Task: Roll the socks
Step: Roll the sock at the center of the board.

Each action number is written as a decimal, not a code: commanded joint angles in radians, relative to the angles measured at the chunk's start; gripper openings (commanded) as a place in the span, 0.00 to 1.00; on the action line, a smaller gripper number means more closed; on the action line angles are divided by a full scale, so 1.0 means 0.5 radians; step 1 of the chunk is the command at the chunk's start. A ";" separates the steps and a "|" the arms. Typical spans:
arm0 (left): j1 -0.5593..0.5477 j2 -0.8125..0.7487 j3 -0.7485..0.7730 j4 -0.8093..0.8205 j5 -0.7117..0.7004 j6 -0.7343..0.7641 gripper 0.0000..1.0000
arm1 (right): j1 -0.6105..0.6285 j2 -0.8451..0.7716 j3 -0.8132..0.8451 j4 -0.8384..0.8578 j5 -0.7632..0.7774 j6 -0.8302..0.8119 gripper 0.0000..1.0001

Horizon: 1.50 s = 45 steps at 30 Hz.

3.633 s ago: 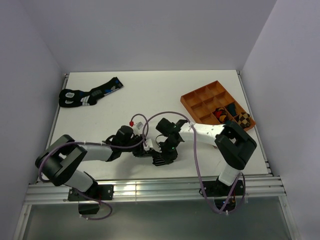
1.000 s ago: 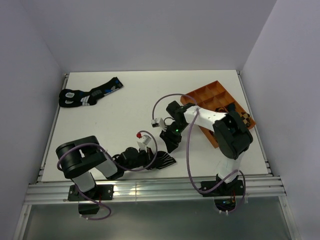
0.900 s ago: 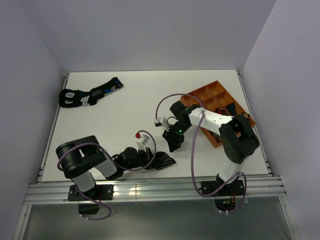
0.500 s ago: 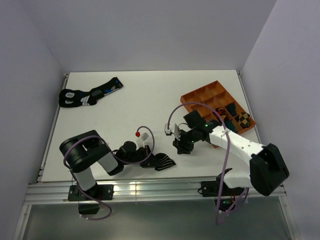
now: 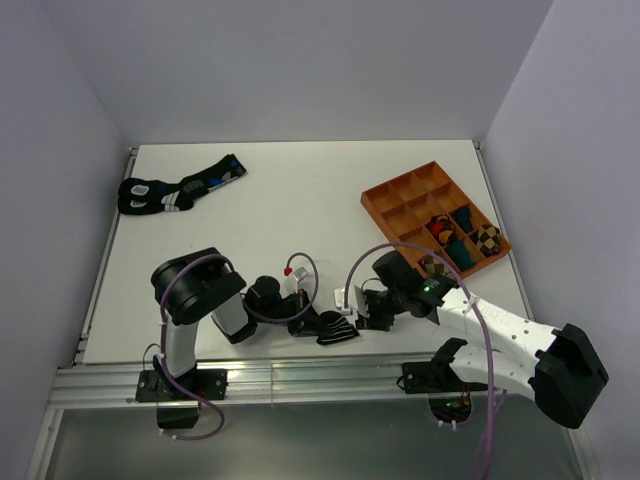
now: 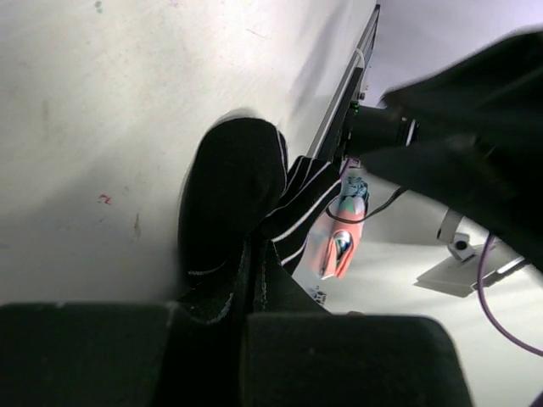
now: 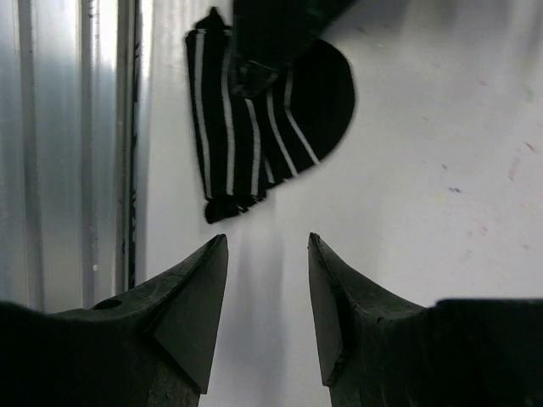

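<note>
Short black ankle sock with thin white stripes (image 7: 254,127), limp and light, sits at white surface's (image 5: 300,200) near edge pinched in left hand (image 5: 306,324); right hand (image 7: 267,246), jaws apart and empty, should likely take the free end.

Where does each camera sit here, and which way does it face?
Top external: above and behind, looking down on table, left arm, right arm, orange tray.
Left wrist: low along the table; left gripper shut on the striped ankle sock.
Right wrist: faces down past the open right gripper.
Both wrist views share that sock.
</note>
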<state>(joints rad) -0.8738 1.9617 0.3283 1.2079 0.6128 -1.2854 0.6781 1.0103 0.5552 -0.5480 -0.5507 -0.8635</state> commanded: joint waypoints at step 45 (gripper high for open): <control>0.125 -0.411 -0.043 -0.870 -0.188 0.435 0.29 | 0.681 0.875 0.350 0.035 0.328 0.236 0.18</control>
<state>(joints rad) -0.8177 1.7638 0.3542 0.8425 0.6338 -1.1679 1.0409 1.4025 0.6994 -0.4454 -0.3538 -0.7628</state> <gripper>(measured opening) 0.280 0.242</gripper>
